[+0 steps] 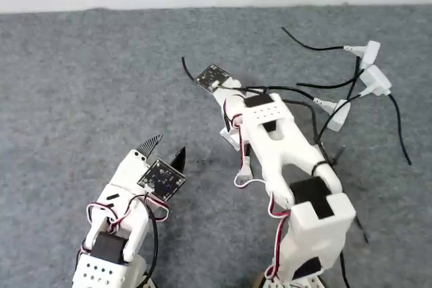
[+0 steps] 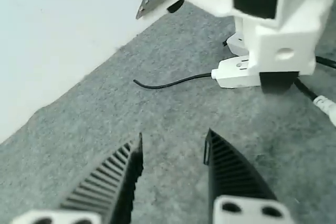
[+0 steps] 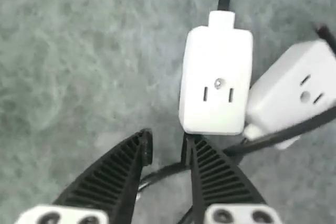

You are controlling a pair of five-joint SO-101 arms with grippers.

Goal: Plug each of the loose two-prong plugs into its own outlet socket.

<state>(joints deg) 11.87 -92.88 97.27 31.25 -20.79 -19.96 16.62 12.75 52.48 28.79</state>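
Fingers, right wrist view: my right gripper [image 3: 167,149] is parted by a narrow gap and grips nothing. A black cable [image 3: 157,174] crosses under the tips.
Socket, right wrist view: the outlet socket [image 3: 215,85] lies just beyond the tips, slots up, its long axis in line with the fingers.
Left wrist view: my left gripper [image 2: 173,142] hangs partly open and empty.
High view: most of the loose plugs [image 1: 374,80] lie on the right arm's outer side, so I judge the right arm nearer.
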